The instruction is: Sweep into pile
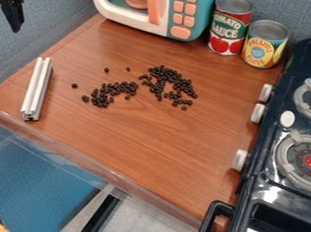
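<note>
Small black beans lie spread over the middle of the wooden counter in two loose clusters, the larger one at the right and a smaller one at its lower left. A few single beans sit apart from them toward the left. On the counter's left side lies a silver metal bar, lengthwise and well away from the beans. High in the upper left corner hangs my black gripper, above and left of the bar and touching nothing on the counter. Its fingers stand open, though how wide is unclear.
A toy microwave stands at the back, beside a tomato sauce can and a pineapple can. The dark toy stove with knobs borders the right side. The counter's front edge slants below the beans.
</note>
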{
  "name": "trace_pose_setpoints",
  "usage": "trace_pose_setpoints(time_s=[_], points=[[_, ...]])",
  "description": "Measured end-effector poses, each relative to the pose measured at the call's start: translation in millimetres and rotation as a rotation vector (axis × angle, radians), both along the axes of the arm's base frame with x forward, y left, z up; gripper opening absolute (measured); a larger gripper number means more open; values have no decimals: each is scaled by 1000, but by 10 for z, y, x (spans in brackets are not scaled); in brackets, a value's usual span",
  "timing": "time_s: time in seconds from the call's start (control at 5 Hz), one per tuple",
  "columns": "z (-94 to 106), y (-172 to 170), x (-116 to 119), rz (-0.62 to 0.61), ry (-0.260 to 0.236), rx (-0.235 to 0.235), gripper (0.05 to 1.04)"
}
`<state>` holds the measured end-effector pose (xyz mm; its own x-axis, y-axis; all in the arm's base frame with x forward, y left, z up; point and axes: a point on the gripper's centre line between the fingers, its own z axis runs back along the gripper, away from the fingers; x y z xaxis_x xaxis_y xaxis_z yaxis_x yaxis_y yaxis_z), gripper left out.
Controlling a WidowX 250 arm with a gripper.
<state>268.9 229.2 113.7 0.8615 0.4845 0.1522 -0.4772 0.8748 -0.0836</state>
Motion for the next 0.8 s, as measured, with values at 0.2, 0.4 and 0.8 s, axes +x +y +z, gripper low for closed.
trace_pose_setpoints(time_s=[0.2, 0.4, 0.8], points=[[-125, -7, -12, 9, 25, -22, 1001], [-334, -140, -67, 15, 65, -11, 1001], [-474, -235, -94, 54, 42, 68, 1001]])
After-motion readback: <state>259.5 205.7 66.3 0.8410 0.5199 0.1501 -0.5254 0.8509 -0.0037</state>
